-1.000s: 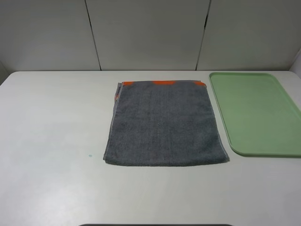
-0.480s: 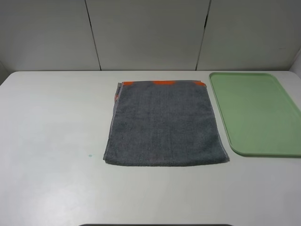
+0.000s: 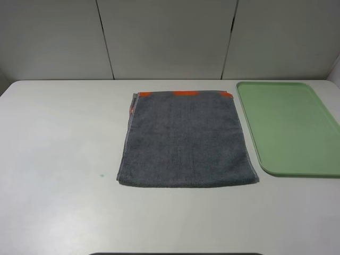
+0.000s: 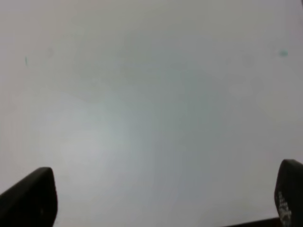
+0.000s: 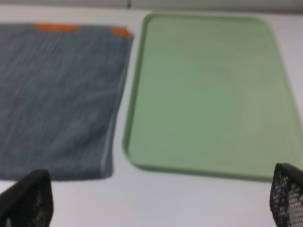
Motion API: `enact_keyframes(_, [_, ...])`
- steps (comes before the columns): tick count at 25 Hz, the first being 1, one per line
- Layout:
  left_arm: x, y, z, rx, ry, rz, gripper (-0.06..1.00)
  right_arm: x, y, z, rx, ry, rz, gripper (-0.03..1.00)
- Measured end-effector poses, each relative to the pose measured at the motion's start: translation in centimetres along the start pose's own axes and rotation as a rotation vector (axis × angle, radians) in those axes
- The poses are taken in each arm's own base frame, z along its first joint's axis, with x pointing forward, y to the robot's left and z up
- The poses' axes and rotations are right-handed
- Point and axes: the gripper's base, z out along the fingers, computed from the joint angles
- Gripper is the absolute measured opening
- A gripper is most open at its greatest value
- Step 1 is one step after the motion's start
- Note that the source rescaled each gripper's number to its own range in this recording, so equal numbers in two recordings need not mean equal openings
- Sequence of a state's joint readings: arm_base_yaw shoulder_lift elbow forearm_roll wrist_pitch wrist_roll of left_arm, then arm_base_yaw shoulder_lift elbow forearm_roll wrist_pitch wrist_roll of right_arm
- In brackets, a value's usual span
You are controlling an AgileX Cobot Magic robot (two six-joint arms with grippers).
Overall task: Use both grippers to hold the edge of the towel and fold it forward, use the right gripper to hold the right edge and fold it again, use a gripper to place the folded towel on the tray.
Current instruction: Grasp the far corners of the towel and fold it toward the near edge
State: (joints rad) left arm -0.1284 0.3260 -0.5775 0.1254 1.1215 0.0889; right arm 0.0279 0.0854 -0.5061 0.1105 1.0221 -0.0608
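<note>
The dark grey towel (image 3: 186,141) lies flat in the middle of the white table, with orange patches showing along its far edge. Right of it sits the pale green tray (image 3: 289,127), with nothing on it. Neither arm appears in the exterior high view. In the left wrist view my left gripper (image 4: 163,201) stands open over bare table, its black fingertips (image 4: 33,198) wide apart. My right gripper (image 5: 161,198) is open too, back from the near edges of the towel (image 5: 57,94) and tray (image 5: 208,94), with nothing between its fingertips (image 5: 28,198).
The white table (image 3: 58,138) stretches left of the towel, with a small dark speck (image 3: 101,176) on it. Pale wall panels (image 3: 170,37) stand behind the table's far edge.
</note>
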Motion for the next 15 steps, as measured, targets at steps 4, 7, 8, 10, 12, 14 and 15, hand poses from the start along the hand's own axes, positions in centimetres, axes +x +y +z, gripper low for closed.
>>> enact_keyframes(4, [-1.2, -0.3, 0.6, 0.059, 0.035, 0.110, 0.90, -1.2, 0.4, 0.5, -0.052, 0.044, -0.024, 1.00])
enact_keyframes(7, [-1.8, -0.8, 1.4, 0.115, 0.069, 0.209, 0.90, -2.5, 0.8, 0.9, -0.098, 0.072, -0.068, 1.00])
enact_keyframes(8, [-1.9, -1.0, 1.6, 0.135, 0.078, 0.243, 0.90, -2.9, 0.9, 1.1, -0.112, 0.083, -0.089, 1.00])
enact_keyframes(10, [-2.2, -1.5, 2.0, 0.176, 0.088, 0.313, 0.90, -4.1, 1.2, 1.8, -0.166, 0.113, -0.149, 1.00])
enact_keyframes(12, [-2.5, -2.0, 2.3, 0.212, 0.098, 0.377, 0.90, -4.9, 1.4, 2.2, -0.208, 0.132, -0.212, 1.00])
enact_keyframes(14, [-2.7, -2.5, 2.6, 0.245, 0.098, 0.439, 0.90, -5.6, 1.6, 2.7, -0.248, 0.152, -0.292, 1.00])
enact_keyframes(15, [-2.8, -2.7, 2.7, 0.261, 0.095, 0.469, 0.90, -5.9, 1.7, 3.0, -0.262, 0.159, -0.328, 1.00])
